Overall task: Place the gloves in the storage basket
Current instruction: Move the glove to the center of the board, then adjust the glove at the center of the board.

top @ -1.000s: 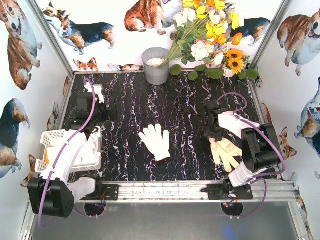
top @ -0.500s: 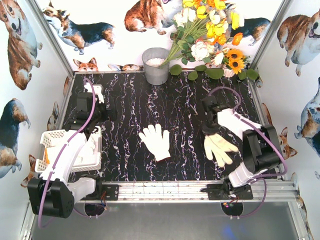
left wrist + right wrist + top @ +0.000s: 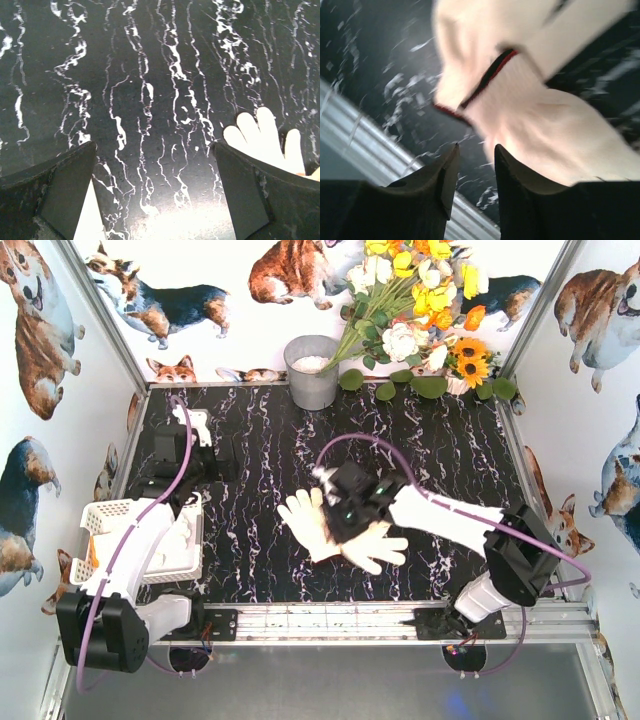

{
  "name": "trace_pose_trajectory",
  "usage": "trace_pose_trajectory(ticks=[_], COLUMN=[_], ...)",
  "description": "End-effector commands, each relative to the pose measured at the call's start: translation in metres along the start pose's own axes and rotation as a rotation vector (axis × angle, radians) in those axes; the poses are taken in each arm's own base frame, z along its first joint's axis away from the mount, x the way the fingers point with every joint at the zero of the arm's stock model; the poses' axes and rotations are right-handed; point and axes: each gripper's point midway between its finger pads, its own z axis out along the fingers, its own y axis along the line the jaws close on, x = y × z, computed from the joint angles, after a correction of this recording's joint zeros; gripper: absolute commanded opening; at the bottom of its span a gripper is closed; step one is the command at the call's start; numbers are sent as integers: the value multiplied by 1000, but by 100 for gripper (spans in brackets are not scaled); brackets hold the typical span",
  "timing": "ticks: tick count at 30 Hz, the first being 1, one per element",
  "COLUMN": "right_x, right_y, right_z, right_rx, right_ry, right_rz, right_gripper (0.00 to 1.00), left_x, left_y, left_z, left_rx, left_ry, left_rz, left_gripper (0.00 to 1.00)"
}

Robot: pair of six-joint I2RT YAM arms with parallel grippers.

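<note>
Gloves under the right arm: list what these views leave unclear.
Right wrist view: blur smears the gloves; whether the right hand grips one, cannot tell.
Top view: that hand covers where cream glove meets white glove.
Top view: left arm hides part of the storage basket; contents unclear.
Left wrist view: frame edge cuts the white glove.

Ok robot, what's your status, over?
Left gripper wide open, empty. Right gripper slightly open over white glove and cream glove, mid-table. Storage basket far left, left arm partly above it.
</note>
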Motion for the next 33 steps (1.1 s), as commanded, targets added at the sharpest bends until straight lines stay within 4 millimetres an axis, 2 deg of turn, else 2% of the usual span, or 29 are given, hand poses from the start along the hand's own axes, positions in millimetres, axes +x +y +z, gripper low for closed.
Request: trace_pose_trajectory(ticks=[1, 3, 5, 10, 13, 17, 19, 21, 23, 26, 29, 33], right_x=[1, 2, 4, 21, 40, 53, 59, 65, 64, 65, 68, 76], right_y=[51, 54, 47, 1, -13, -2, -1, -4, -8, -20, -35, -60], right_z=[-16, -27, -38, -54, -48, -28, -17, -8, -8, -2, 4, 5], right_rx=[-137, -145, -104, 89, 84, -25, -49, -52, -52, -3, 53, 174], right_ry=[-44, -63, -97, -140, -122, -120, -119, -126, -169, -210, -235, -226], right_rz=[-30, 4, 64, 345, 550, 672, 735, 780, 803, 829, 823, 816], right_gripper=[42, 47, 49, 49, 46, 42, 37, 33, 30, 26, 24, 21], left_x=[1, 5, 13, 39, 62, 91, 107, 123, 136, 160, 180, 197], left_y=[-22, -36, -52, -112, -155, -208, -228, -241, -250, -256, -253, -246], left_z=[6, 7, 8, 4, 1, 2, 5, 10, 14, 18, 21, 21], left_rx=[123, 180, 236, 407, 511, 626, 658, 676, 687, 705, 689, 669], left_ry=[-4, 13, 39, 115, 163, 235, 279, 327, 376, 463, 533, 596], left_rz=[21, 40, 54, 38, -1, -59, -69, -63, -47, -21, 12, 38], left_gripper=[98, 98, 98, 92, 82, 67, 59, 52, 44, 32, 31, 31])
